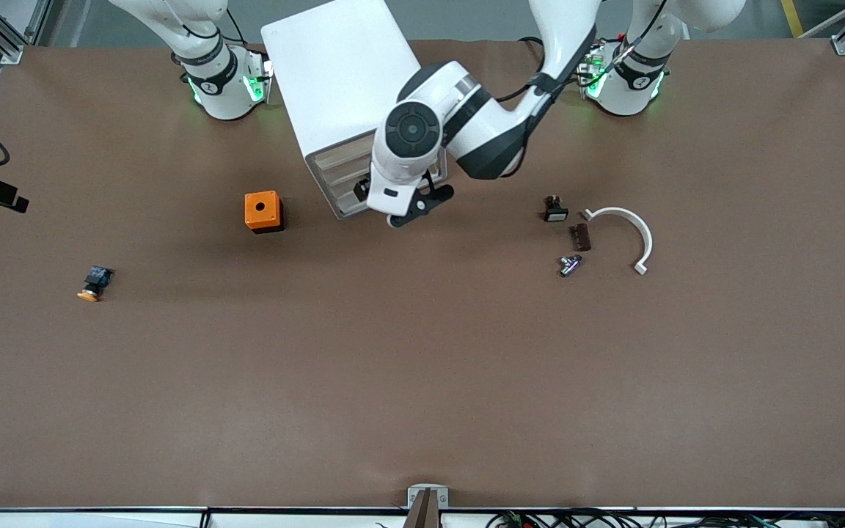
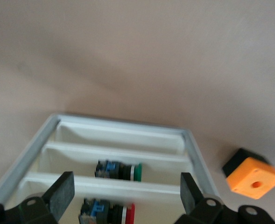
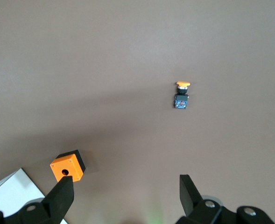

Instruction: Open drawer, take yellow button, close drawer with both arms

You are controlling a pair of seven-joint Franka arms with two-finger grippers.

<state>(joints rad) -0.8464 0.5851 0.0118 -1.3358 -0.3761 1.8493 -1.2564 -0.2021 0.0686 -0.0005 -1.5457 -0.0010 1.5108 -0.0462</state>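
Observation:
The white cabinet (image 1: 334,81) stands near the arms' bases, its drawer fronts facing the front camera. The drawer (image 1: 338,155), the uppermost, looks flush with the others. My left gripper (image 1: 378,205) (image 2: 125,193) hangs open just in front of the drawer fronts, with nothing between its fingers. In the left wrist view I see a green-capped push-button (image 2: 119,170) and a red-capped one (image 2: 107,212) in two drawers. The button (image 1: 94,284) (image 3: 181,95), orange-capped on a dark body, lies on the table toward the right arm's end. My right gripper (image 3: 125,193) is open and empty high over the table.
An orange cube with a hole (image 1: 263,211) (image 2: 251,175) (image 3: 68,165) sits beside the cabinet. Toward the left arm's end lie a small black white-faced part (image 1: 555,210), a dark brown piece (image 1: 580,237), a small metal part (image 1: 570,265) and a white curved strip (image 1: 628,231).

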